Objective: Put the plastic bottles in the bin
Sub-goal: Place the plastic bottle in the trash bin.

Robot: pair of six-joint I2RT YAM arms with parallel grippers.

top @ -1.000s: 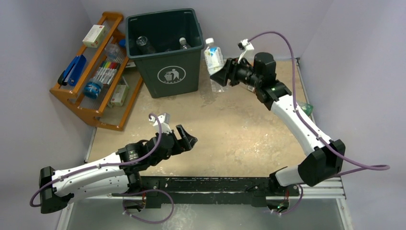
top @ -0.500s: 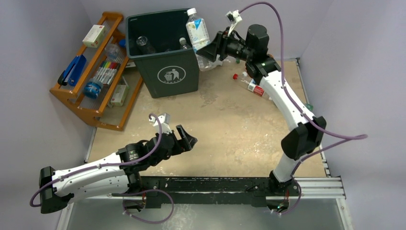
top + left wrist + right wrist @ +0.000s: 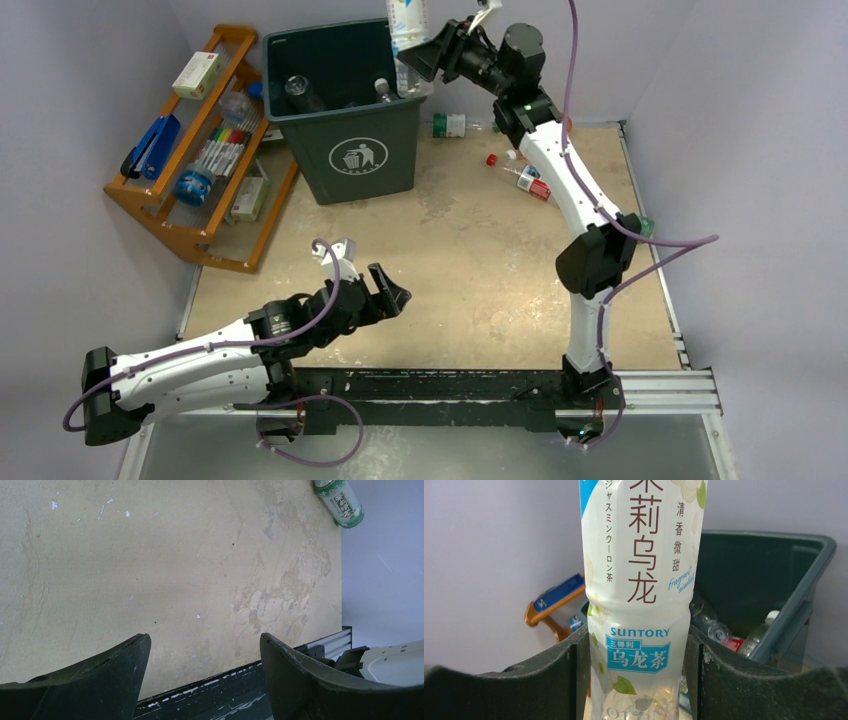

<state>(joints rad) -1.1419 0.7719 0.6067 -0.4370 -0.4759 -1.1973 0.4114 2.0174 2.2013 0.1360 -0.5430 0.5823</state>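
My right gripper [image 3: 425,55] is shut on a clear white-labelled plastic bottle [image 3: 408,30], held upright above the right rim of the dark green bin [image 3: 350,150]. In the right wrist view both fingers press the bottle [image 3: 639,580] low on its label, with the bin [image 3: 769,565] behind it. Other bottles [image 3: 300,92] [image 3: 759,630] lie inside the bin. On the table lie a green-labelled bottle [image 3: 452,125], a red-capped one [image 3: 525,178] and a green one [image 3: 643,226] [image 3: 341,502] at the right edge. My left gripper [image 3: 395,290] [image 3: 205,640] hangs open and empty over bare table.
An orange wooden rack [image 3: 200,140] with markers and boxes leans against the left wall beside the bin. Grey walls close the table at the back and on both sides. A black rail [image 3: 450,385] runs along the near edge.
The right arm has raised the bottle and carried it left, from beside the bin's right side to above its rim. The left arm has stayed put.
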